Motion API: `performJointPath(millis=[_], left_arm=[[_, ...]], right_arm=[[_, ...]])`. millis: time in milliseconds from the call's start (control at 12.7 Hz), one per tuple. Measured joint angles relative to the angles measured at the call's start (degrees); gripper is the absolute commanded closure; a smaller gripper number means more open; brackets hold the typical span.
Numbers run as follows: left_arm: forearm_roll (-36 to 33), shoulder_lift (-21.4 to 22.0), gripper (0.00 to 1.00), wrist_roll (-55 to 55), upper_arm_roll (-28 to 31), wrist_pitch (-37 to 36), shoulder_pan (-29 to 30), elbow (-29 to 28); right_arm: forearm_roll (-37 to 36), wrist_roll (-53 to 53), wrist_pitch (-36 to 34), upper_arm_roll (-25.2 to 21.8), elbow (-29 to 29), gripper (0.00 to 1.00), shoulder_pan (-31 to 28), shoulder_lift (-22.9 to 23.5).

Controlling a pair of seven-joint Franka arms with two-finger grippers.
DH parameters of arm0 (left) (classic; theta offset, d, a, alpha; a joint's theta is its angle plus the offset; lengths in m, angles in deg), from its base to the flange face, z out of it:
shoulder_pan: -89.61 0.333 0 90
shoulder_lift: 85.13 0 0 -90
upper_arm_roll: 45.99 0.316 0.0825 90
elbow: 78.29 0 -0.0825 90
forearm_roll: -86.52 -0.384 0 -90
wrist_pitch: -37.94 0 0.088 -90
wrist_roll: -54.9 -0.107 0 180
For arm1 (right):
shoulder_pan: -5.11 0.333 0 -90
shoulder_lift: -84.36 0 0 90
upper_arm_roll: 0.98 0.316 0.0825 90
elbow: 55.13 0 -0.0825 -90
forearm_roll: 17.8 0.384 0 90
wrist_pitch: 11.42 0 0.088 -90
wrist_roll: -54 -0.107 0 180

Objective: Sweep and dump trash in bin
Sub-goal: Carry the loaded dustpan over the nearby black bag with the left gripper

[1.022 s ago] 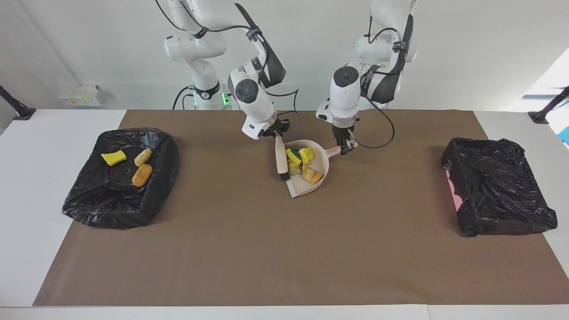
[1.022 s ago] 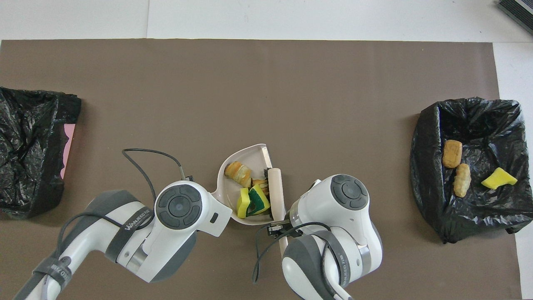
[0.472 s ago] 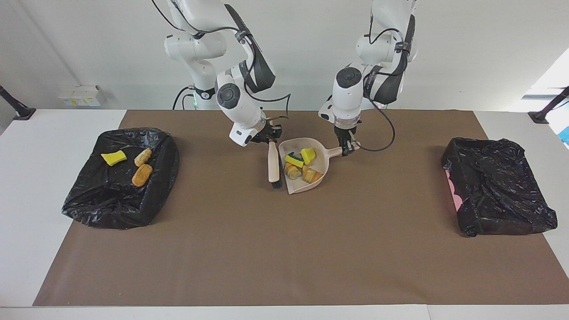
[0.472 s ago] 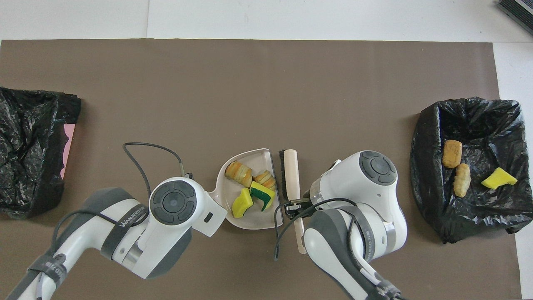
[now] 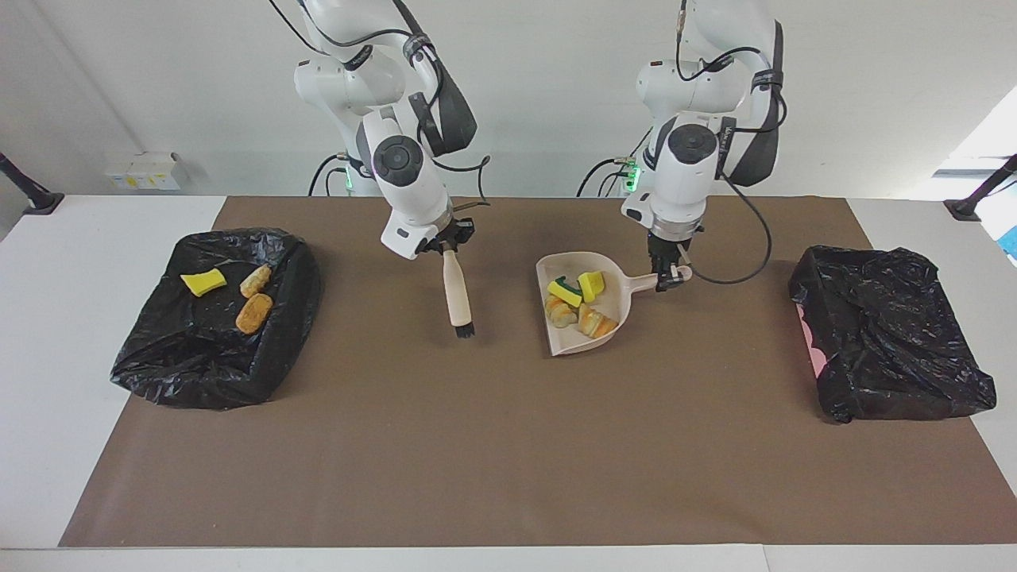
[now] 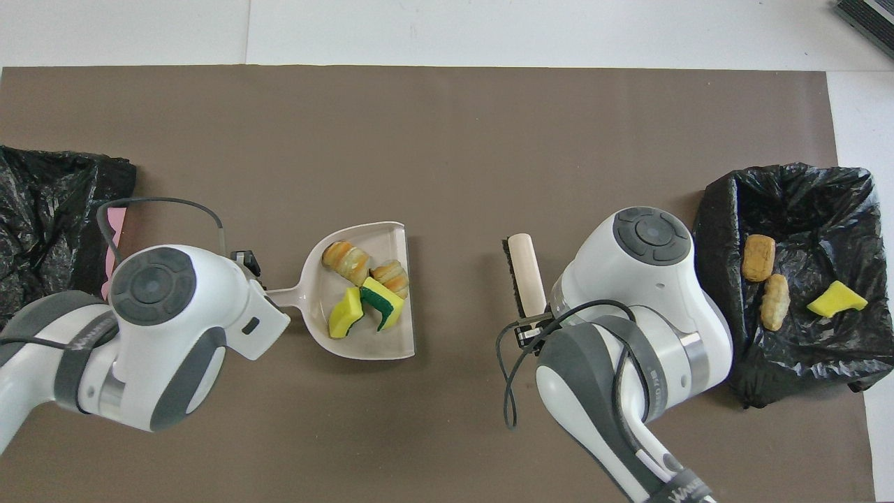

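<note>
Left gripper (image 5: 667, 280), clamped on the dustpan (image 5: 616, 314) handle, carries 4 trash pieces (image 5: 578, 303) above mid-table. Right gripper (image 5: 446, 240), clamped on the brush (image 5: 457, 294), hangs apart. 3 pieces lie in the bin (image 5: 151, 365) at the right arm's end. Risk: tilting the pan spills pieces onto the brown mat (image 5: 508, 445). Room: white wall.

A white table (image 5: 48, 334) carried a brown mat (image 5: 493, 445) across nearly its whole width. Two bins lined with black bags sat on the mat, one (image 5: 214, 318) at the right arm's end, the other (image 5: 890, 342) at the left arm's end.
</note>
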Motion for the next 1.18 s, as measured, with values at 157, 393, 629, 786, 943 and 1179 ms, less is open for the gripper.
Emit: performJointPath(millis=[157, 393, 629, 786, 943, 1179], left_arm=[[0.7, 2.7, 1.0, -7.7, 6.1, -1.2, 0.0, 0.5], [3.4, 4.3, 1.0, -18.5, 17.0, -4.5, 0.1, 3.9], [4.1, 3.6, 1.0, -23.1, 27.5, -8.4, 0.3, 9.2], [4.2, 0.9, 1.0, -26.9, 34.7, -9.8, 0.4, 14.9], [4.8, -3.2, 1.0, -31.0, 40.7, -10.3, 0.5, 21.3], [5.3, -9.1, 1.0, -42.4, 46.2, -7.5, 2.3, 28.1]], right_arm=[[-0.3, -4.3, 0.7, 0.4, -0.1, 1.0, 2.3, -0.1], [-0.4, -14.0, 2.7, 0.7, -0.6, 1.0, 8.9, -0.2], [-0.4, -22.7, 5.7, 0.9, -1.5, 1.0, 15.5, 0.2], [-0.3, -27.1, 8.8, 0.9, -1.9, 1.0, 18.9, 1.6], [-0.3, -29.7, 11.6, 1.0, -1.8, 1.0, 21.9, 4.1], [-0.3, -33.5, 12.8, 0.9, 0.6, 0.64, 25.6, 8.5]])
